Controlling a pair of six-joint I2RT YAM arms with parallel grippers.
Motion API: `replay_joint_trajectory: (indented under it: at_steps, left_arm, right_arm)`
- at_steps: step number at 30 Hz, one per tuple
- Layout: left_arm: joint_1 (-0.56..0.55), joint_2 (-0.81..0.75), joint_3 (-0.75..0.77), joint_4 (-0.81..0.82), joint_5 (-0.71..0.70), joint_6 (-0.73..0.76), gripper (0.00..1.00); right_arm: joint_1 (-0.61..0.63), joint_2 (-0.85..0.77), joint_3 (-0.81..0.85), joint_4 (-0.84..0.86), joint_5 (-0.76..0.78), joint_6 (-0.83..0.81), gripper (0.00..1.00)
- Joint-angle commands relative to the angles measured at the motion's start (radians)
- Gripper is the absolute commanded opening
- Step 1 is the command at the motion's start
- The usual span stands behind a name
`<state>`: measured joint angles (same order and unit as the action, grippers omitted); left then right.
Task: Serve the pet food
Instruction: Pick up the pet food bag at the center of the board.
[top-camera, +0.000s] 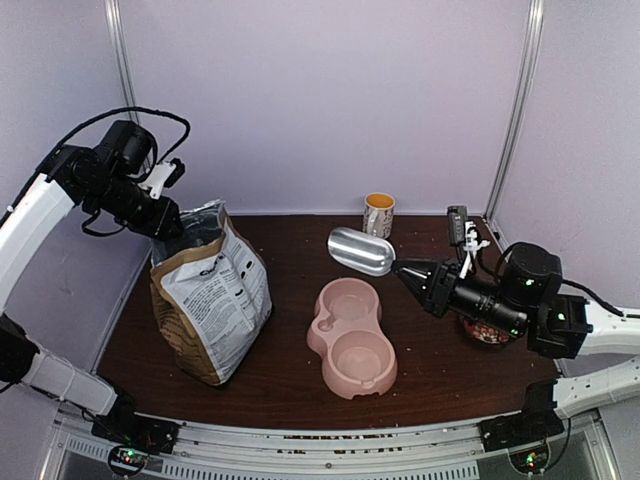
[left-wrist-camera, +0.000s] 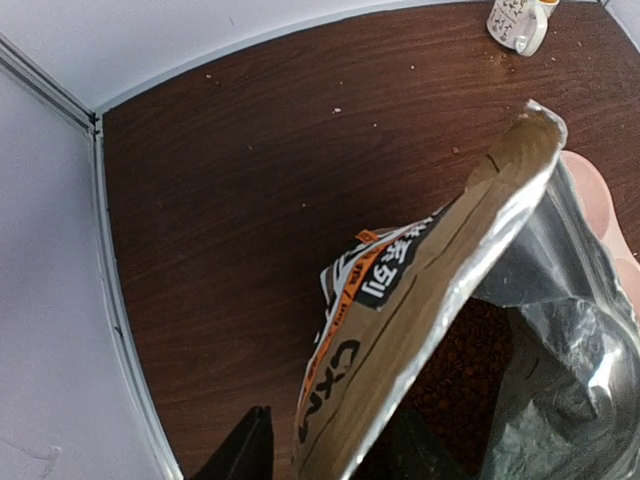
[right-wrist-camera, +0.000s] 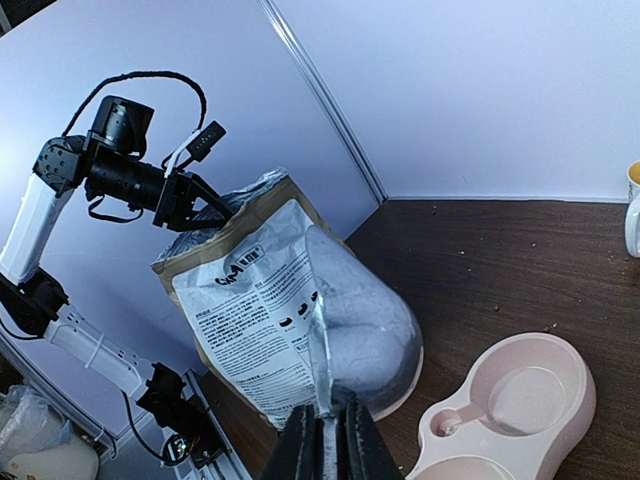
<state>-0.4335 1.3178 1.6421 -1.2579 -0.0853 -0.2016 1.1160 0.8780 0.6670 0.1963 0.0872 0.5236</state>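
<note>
"CXM" on the paper bag (left-wrist-camera: 372, 352)

We see bright, even light; glare whitens the scoop (top-camera: 360, 250), and in the left wrist view the bag foil (left-wrist-camera: 575, 300) gleams at four o'clock.

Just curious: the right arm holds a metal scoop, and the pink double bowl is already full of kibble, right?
No, the pink double bowl is empty, as the top view shows. The right arm does hold the metal scoop.

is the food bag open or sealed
Open. The left wrist view shows the mouth of the bag gaping, with brown kibble visible inside.
</note>
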Motion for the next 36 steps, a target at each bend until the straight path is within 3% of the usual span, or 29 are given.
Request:
replay_joint_trajectory:
  at_steps: [1, 3, 5, 10, 18, 21, 24, 30, 36]
  left_arm:
    - [0.006, 0.010, -0.013, 0.067, 0.030, -0.031, 0.38]
    - [0.006, 0.014, -0.023, 0.073, 0.035, -0.034, 0.19]
    - [0.007, 0.016, -0.035, 0.079, 0.038, -0.039, 0.11]
    - [0.006, 0.021, -0.064, 0.088, 0.040, -0.049, 0.11]
    - [0.006, 0.018, -0.098, 0.088, 0.044, -0.050, 0.25]
    - [0.006, 0.010, -0.119, 0.088, 0.021, -0.050, 0.19]
    - [0.007, 0.006, -0.127, 0.087, 0.010, -0.050, 0.00]
    - [0.007, 0.006, -0.078, 0.081, -0.051, -0.038, 0.00]
    - [0.006, 0.093, 0.131, 0.010, -0.149, -0.016, 0.00]
  right_arm:
    - [0.004, -0.059, -0.033, -0.013, 0.041, -0.007, 0.00]
    - [0.004, -0.079, -0.044, -0.017, 0.043, -0.006, 0.00]
    - [0.004, -0.095, -0.054, -0.022, 0.044, -0.005, 0.00]
    - [0.005, -0.122, -0.078, -0.026, 0.052, 0.001, 0.00]
    - [0.004, -0.128, -0.080, -0.034, 0.056, 0.002, 0.00]
    - [0.004, -0.122, -0.079, -0.031, 0.054, 0.002, 0.00]
    - [0.004, -0.117, -0.082, -0.022, 0.051, 0.003, 0.00]
    - [0.004, -0.095, -0.079, -0.006, 0.047, -0.001, 0.00]
    - [0.005, -0.070, -0.064, 0.002, 0.036, -0.007, 0.00]
